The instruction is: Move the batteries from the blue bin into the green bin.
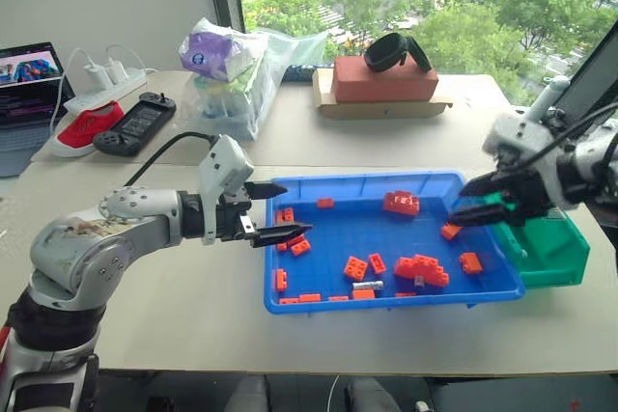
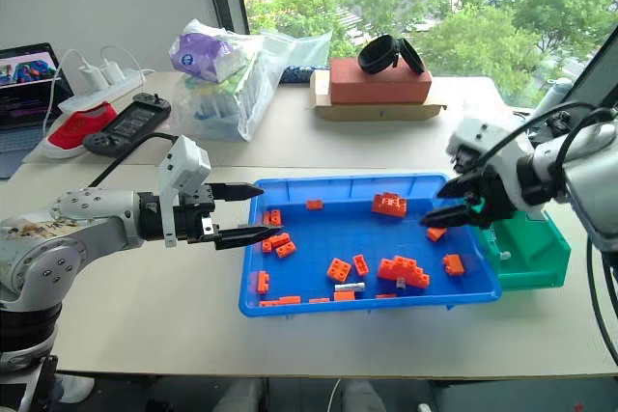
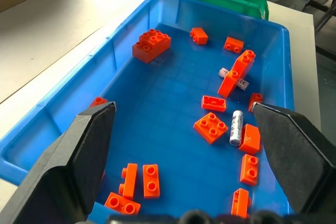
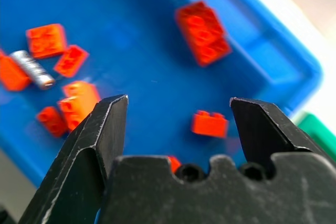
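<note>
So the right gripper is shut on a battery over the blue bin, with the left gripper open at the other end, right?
Not quite. The right gripper is open and empty over the blue bin, as the right wrist view shows; a battery lies in the bin. The left gripper is open.

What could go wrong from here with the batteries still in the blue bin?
1. One battery lies against orange bricks, so the open right tool might pinch a brick with it.
2. Another battery sits partly under a brick pile and may be missed.
3. The green bin sits tight against the blue bin; a nudge could shift it.
</note>
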Robot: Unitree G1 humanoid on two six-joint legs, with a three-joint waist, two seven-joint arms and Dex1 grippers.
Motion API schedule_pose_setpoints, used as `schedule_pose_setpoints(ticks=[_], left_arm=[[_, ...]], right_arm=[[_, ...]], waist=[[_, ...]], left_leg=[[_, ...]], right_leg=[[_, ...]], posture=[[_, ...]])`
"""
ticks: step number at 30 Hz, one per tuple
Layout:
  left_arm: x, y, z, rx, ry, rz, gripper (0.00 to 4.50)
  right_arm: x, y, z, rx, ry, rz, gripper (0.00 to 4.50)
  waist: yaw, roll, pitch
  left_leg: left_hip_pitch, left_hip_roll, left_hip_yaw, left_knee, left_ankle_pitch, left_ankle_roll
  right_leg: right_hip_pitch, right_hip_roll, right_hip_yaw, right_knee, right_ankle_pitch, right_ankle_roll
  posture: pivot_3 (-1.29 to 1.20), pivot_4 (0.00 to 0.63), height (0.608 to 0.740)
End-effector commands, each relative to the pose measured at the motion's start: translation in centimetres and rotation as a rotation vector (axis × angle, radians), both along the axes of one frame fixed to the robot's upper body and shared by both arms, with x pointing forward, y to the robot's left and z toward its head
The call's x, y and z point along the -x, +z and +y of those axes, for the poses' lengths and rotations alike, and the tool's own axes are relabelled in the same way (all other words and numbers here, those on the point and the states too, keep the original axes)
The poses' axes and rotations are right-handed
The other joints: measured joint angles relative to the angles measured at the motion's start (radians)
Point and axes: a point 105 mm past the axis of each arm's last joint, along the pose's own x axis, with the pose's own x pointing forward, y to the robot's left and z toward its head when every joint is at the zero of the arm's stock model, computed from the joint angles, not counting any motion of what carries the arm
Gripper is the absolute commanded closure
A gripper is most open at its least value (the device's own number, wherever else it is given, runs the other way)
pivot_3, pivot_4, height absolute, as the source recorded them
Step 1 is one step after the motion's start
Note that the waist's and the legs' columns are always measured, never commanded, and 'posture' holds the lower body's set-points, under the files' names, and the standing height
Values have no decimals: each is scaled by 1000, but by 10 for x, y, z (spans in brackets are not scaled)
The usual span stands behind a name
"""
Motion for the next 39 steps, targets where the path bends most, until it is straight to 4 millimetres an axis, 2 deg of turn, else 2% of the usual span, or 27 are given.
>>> schedule_pose_setpoints(ticks=[1, 7, 11, 15, 20, 21, 23, 25, 28, 31, 34, 37, 39], left_arm=[[3, 7, -1, -10, -16, -43, 0], [4, 7, -1, -3, -21, -34, 0], [5, 6, -3, -8, -31, -30, 0], [7, 4, -4, -41, -44, -29, 0], [5, 4, -2, -54, -38, -30, 0], [5, 4, -1, -56, -38, -30, 0], [5, 4, -1, -57, -38, -31, 0], [4, 4, -1, -58, -38, -31, 0], [5, 5, -1, -57, -38, -32, 0], [5, 6, -1, -53, -40, -34, 0], [5, 6, -2, -52, -41, -36, 0], [3, 6, -2, -53, -42, -39, 0], [3, 6, -3, -52, -42, -40, 0]], right_arm=[[15, 2, 10, 18, 109, 3, 843], [25, -31, 25, 102, 225, 65, 843], [17, -42, 28, 123, 214, 58, 843], [7, -52, 23, 164, 182, 39, 843], [9, -58, 28, 168, 214, 45, 2176], [10, -56, 32, 152, 224, 41, 2624], [13, -52, 35, 143, 243, 33, 3242], [12, -48, 32, 153, 244, 17, 3978], [8, -40, 27, 154, 227, -21, 4060], [-13, -13, 20, 108, 156, -154, 4060], [-31, 0, 16, 95, 104, -237, 4060], [-51, -8, 9, 131, 44, -261, 4060], [-58, -16, 7, 130, 3, -229, 4060]], waist=[[6, 0, 0], [9, 0, 0], [9, 0, 0], [12, 0, 0], [11, 0, 0], [11, 0, 0], [11, 0, 0], [12, 0, 0], [13, 0, 0], [11, 0, 0], [8, 0, 0], [9, -1, 0], [10, -1, 0]], left_leg=[[0, 0, 0, 0, 0, 0], [0, 0, 0, 0, 0, 0], [0, 0, 0, 0, 0, 0], [0, 0, 0, 0, 0, 0], [0, 0, 0, 0, 0, 0], [0, 0, 0, 0, 0, 0], [0, 0, 0, 0, 0, 0], [0, 0, 0, 0, 0, 0], [0, 0, 0, 0, 0, 0], [0, 0, 0, 0, 0, 0], [1, 0, 0, 0, 0, 0], [1, 0, 0, 0, 0, 0], [1, 0, 0, 0, 0, 0]], right_leg=[[0, 0, 0, 0, 0, 0], [0, 0, 0, 0, 0, 0], [0, 0, 0, 1, 0, 0], [0, 0, 0, 1, 0, 0], [0, 0, 0, 1, 0, 0], [0, 0, 0, 1, 0, 0], [0, 0, 0, 1, 0, 0], [0, 0, 0, 1, 0, 0], [0, 0, 0, 1, 0, 0], [0, 0, 0, 1, 0, 0], [0, 0, 0, 2, 0, -1], [0, 0, 0, 2, 0, -1], [0, 0, 0, 1, 0, -1]], posture=[[0, 150, 740], [0, 150, 740], [0, 150, 740], [0, 150, 740], [0, 150, 740], [0, 150, 740], [0, 150, 740], [0, 150, 740], [0, 150, 740], [0, 150, 740], [0, 150, 740], [0, 150, 740], [0, 150, 740]])
